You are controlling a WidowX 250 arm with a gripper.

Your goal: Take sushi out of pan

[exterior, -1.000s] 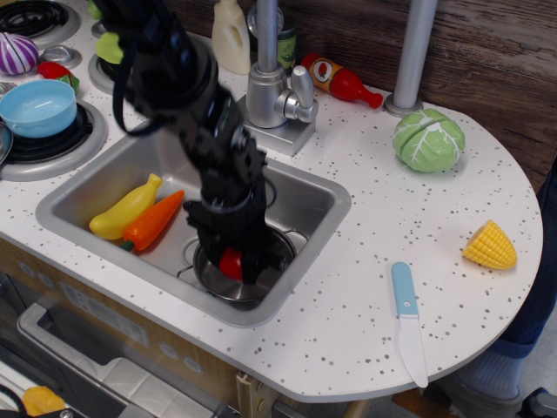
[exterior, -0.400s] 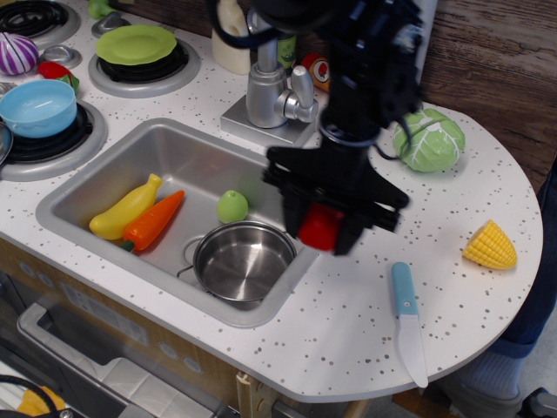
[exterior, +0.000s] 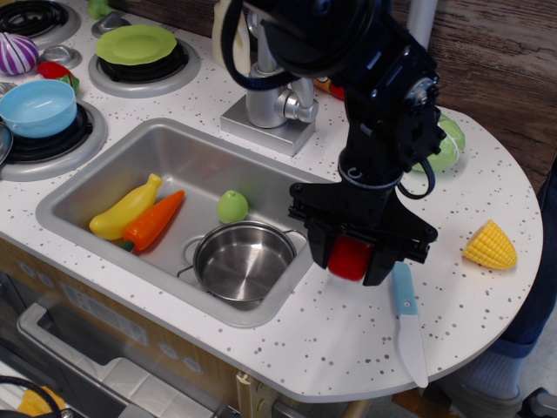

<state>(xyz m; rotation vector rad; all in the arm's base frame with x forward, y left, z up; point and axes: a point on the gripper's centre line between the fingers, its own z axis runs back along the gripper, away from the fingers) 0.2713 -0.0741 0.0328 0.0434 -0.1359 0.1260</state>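
My gripper [exterior: 351,259] is shut on the sushi [exterior: 350,258], whose glossy red top shows between the black fingers. It hangs over the speckled counter just right of the sink, close to the knife. The pan [exterior: 244,260], a small shiny steel pot with wire loop handles, stands empty in the sink's front right corner, to the left of the gripper. My black arm rises up and back from the gripper and hides part of the counter behind it.
A blue-handled knife [exterior: 406,320] lies right of the gripper. Corn [exterior: 490,246] lies at the far right, a cabbage [exterior: 451,144] behind the arm. The sink [exterior: 113,178] holds a yellow squash [exterior: 127,207], a carrot [exterior: 152,220] and a green ball [exterior: 232,206]. A blue bowl [exterior: 37,107] and a green plate [exterior: 136,43] sit on the burners.
The gripper lifted the sushi out of the pan, carried it right across the sink rim, and now holds it lower over the counter near the knife. The pan is left empty.
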